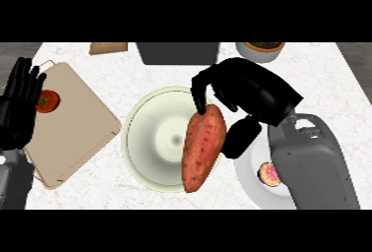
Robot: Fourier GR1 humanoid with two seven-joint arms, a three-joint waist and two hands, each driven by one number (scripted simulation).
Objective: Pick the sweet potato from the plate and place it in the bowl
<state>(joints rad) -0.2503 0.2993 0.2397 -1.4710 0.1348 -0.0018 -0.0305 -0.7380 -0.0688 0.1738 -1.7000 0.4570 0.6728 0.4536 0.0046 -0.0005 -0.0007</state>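
A long reddish-brown sweet potato hangs lengthwise over the right half of a pale cream bowl at the counter's middle. My right hand is above it, fingers curled down onto its upper end and the thumb against its right side. A white plate lies at the lower right, mostly hidden under my right forearm, with a small pink-and-orange item on it. My left hand rests open at the left edge, fingers up.
A beige cutting board with a tomato lies at the left. At the back stand a dark grey box, a white pot and a brown item.
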